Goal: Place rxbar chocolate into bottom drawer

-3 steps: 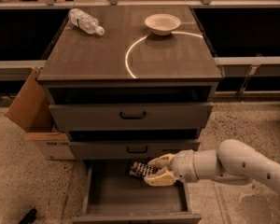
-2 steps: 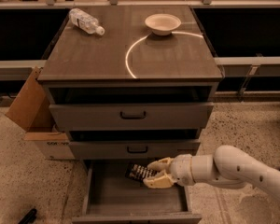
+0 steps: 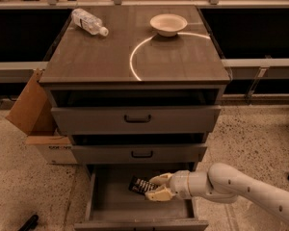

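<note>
**A:** The gripper [image 3: 151,188] reaches in from the right, inside the open bottom drawer [image 3: 116,203], toward its far side.

**B:** And the claw?

**A:** Its two tan fingers [image 3: 160,195] are pinched on the right end of the rxbar chocolate [image 3: 138,184], one above and one below. The bar sticks out leftward, tilted, over the grey drawer floor. Whether it touches the floor, I cannot tell.

**B:** Up top?

**A:** A clear bottle [image 3: 88,21] lies on its side at the far left of the cabinet top [image 3: 135,57]. A pale bowl [image 3: 168,24] sits at the far edge, right of centre. A cardboard box [image 3: 32,112] stands left of the cabinet.
</note>
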Controlling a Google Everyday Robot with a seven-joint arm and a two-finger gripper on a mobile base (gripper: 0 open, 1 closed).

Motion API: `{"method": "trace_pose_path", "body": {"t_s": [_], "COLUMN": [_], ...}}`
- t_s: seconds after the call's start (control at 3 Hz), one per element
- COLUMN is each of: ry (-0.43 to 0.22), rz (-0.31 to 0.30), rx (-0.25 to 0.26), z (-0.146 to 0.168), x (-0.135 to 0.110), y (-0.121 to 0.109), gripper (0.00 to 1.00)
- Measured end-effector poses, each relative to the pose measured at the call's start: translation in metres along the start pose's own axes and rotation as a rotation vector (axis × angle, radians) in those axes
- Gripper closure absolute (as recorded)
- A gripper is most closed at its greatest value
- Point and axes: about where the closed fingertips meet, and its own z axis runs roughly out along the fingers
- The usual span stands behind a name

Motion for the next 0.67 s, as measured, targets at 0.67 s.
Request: {"method": "trace_pose_path", "body": {"t_s": [0.67], "ry": [0.032], "rz": [0.032], "rx": [-0.007], "z": [0.0333], "x": [0.0405], "y": [-0.0150], "gripper": [1.00]}}
